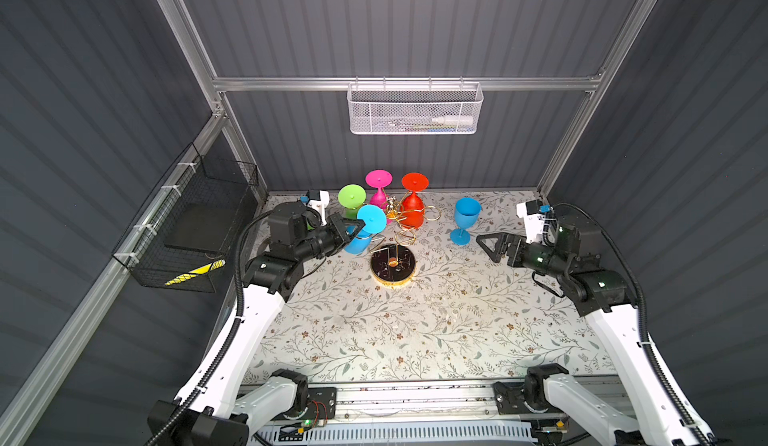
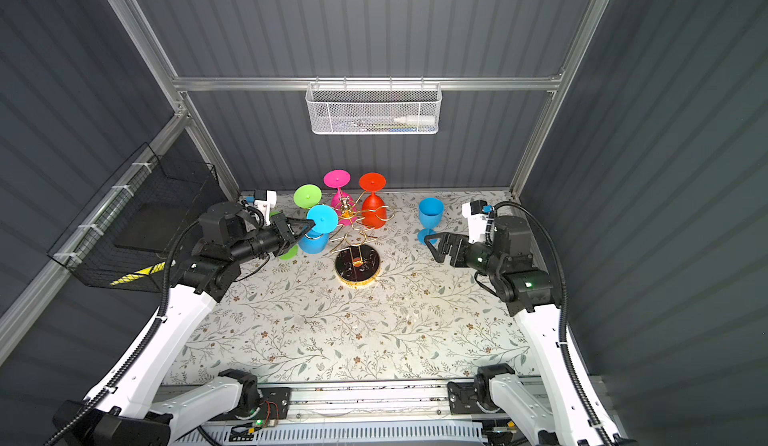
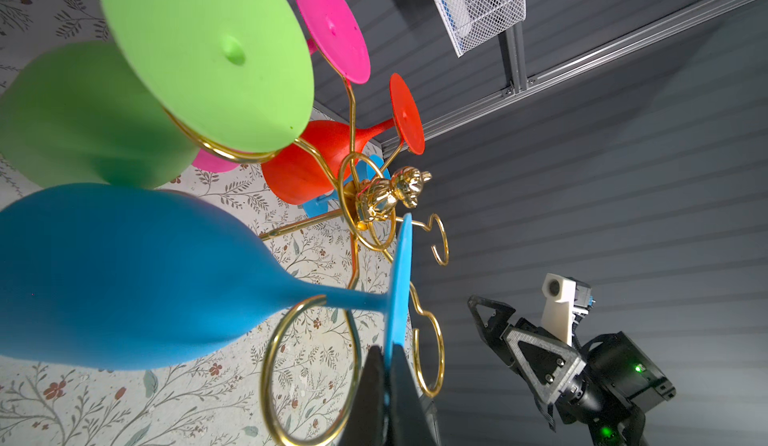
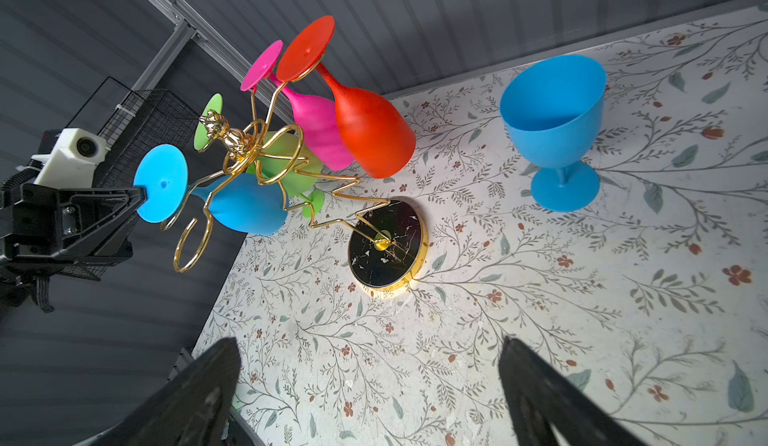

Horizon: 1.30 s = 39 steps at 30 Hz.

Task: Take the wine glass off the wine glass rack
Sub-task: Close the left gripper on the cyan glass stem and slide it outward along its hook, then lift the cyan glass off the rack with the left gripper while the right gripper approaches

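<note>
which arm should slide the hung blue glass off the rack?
Left. The left gripper is shut on the foot of the hung blue wine glass, whose stem sits in a ring of the wine glass rack. The right gripper is open, apart from the rack, near the upright blue glass.

White arm links [image 1: 257,319] w/ blk joints [image 1: 598,290], ribbed blk cables [image 1: 643,323], green LEDs [image 3: 637,368], blk triangular fingers [image 4: 540,402].

The wine glass rack [image 4: 239,145] is glossy gold metal wire on a polished black marbled base [image 4: 386,257], and the blue wine glass [image 4: 245,205] hung on it is smooth matt plastic.
</note>
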Each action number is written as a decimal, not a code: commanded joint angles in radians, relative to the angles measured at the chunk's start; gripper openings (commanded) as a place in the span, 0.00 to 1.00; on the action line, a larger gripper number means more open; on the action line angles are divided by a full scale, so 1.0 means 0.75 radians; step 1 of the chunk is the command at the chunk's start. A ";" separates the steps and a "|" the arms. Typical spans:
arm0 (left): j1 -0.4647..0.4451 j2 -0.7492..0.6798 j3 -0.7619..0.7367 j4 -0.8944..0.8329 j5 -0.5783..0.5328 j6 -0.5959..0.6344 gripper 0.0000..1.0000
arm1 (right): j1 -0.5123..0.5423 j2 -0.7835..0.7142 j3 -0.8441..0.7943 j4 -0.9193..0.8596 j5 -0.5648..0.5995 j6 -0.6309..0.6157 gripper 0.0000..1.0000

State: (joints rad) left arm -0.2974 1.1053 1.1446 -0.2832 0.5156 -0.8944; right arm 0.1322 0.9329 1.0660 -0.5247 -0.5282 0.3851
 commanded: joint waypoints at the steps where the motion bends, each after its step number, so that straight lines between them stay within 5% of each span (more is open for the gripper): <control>1: 0.010 0.016 0.062 0.032 -0.010 0.037 0.00 | 0.000 -0.022 -0.004 -0.009 -0.003 -0.014 0.99; 39: 0.010 -0.361 0.217 -0.346 -0.468 0.169 0.00 | 0.000 -0.027 0.014 -0.019 0.008 -0.044 0.99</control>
State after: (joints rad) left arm -0.2943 0.8738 1.2495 -0.5095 0.1925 -0.7956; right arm 0.1322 0.9283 1.0660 -0.5323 -0.5278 0.3740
